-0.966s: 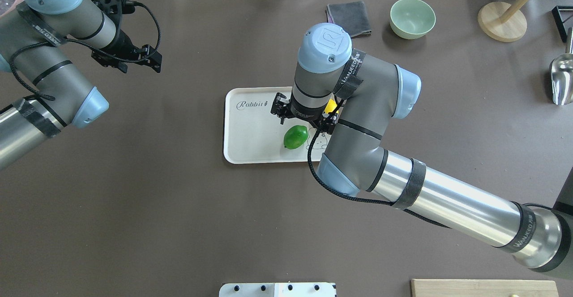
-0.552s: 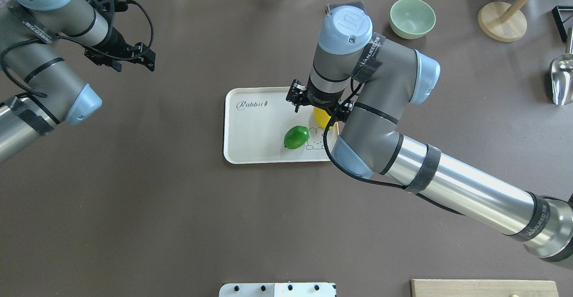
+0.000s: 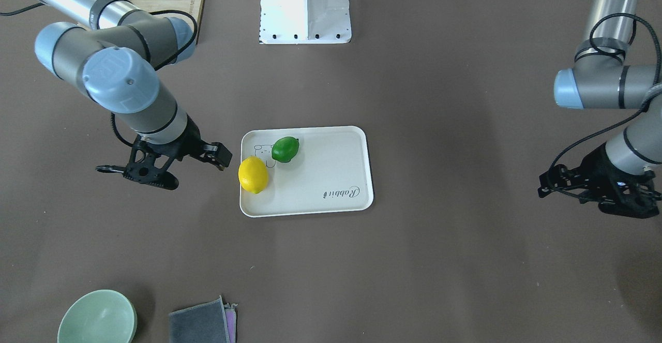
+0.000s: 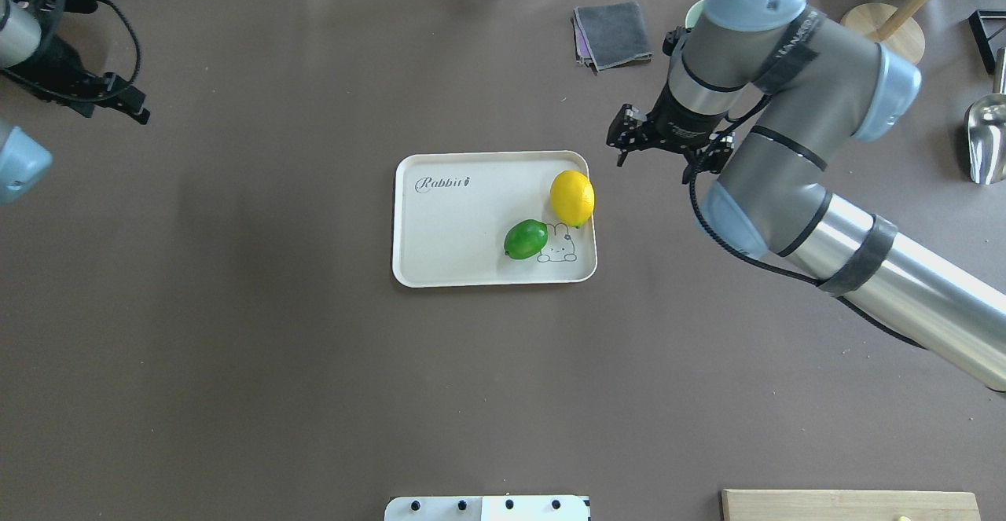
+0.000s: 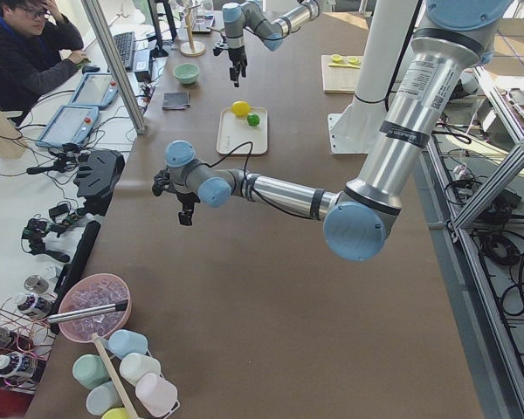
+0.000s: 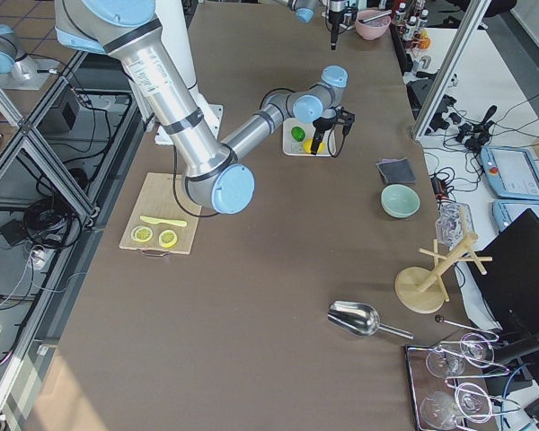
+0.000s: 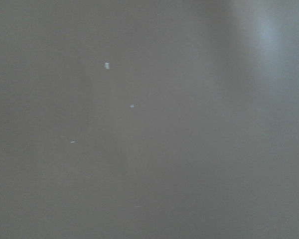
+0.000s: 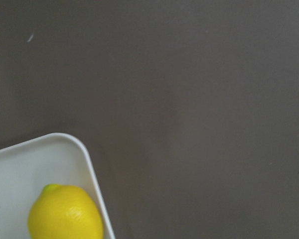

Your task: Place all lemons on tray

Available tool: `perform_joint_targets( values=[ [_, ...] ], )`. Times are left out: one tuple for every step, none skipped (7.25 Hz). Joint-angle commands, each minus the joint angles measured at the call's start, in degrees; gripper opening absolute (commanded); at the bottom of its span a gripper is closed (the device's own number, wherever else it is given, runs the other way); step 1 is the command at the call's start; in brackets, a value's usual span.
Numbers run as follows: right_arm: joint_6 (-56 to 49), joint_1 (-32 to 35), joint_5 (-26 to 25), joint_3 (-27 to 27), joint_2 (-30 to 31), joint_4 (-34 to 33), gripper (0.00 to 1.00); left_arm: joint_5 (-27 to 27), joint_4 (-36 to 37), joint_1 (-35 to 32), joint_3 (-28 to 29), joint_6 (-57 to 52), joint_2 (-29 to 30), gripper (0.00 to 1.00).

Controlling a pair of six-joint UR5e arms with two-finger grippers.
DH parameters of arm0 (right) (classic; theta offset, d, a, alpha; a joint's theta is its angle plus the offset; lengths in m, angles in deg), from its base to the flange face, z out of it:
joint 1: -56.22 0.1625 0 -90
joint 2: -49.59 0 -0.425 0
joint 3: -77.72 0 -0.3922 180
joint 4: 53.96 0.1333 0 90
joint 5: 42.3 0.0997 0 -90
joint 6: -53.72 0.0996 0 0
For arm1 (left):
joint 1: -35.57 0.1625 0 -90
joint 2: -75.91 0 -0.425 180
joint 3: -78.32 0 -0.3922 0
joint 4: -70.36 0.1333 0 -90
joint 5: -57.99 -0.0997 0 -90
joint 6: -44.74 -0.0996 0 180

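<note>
The off-white tray (image 4: 440,222) lies mid-table and also shows in the front view (image 3: 320,172). The yellow lemon (image 4: 572,198) lies at the tray's right edge, and the green lemon (image 4: 525,239) lies near it, by the bear drawing. Both show in the front view: yellow (image 3: 253,175), green (image 3: 285,149). My right gripper (image 4: 668,148) is open and empty, above the table beyond the tray's far right corner. Its wrist view shows the yellow lemon (image 8: 66,214) in the tray corner (image 8: 84,149). My left gripper (image 4: 126,100) looks open and empty at the far left.
A grey cloth (image 4: 613,34) and a green bowl (image 3: 97,318) lie at the back, the bowl mostly hidden by my right arm in the overhead view. A wooden stand (image 4: 880,38) and a metal scoop (image 4: 986,132) are far right. A bamboo board (image 4: 849,504) sits front right.
My right gripper has left the yellow lemon on the tray and drawn away to the back right. My left arm has pulled further left.
</note>
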Motion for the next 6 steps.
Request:
perform_joint_targets(
  values=[
    [-16.4, 9.3, 4.1, -4.8, 10.1, -0.1, 1.00, 5.2, 0.1, -8.7, 0.2, -10.1, -7.7, 0.97],
    [-23.0, 13.1, 5.9, -5.4, 13.4, -0.1, 1.00, 5.4, 0.1, -11.5, 0.1, -16.4, -12.4, 0.97],
    [-29.8, 14.8, 6.0, -9.2, 20.3, -0.1, 1.00, 5.4, 0.2, -13.7, 0.0, -19.1, -15.6, 0.97],
    [-40.5, 18.3, 5.9, -12.6, 28.1, -0.1, 1.00, 5.4, 1.9, -14.8, 0.0, -19.2, -17.7, 0.97],
    [-46.5, 21.3, 6.1, -13.3, 32.0, -0.1, 1.00, 6.1, 9.1, -16.1, -0.5, -19.2, -17.7, 0.97],
    [-48.3, 23.1, 6.2, -13.3, 33.2, -0.3, 1.00, 7.2, 20.6, -18.1, -3.2, -19.3, -17.0, 0.97]
  ],
)
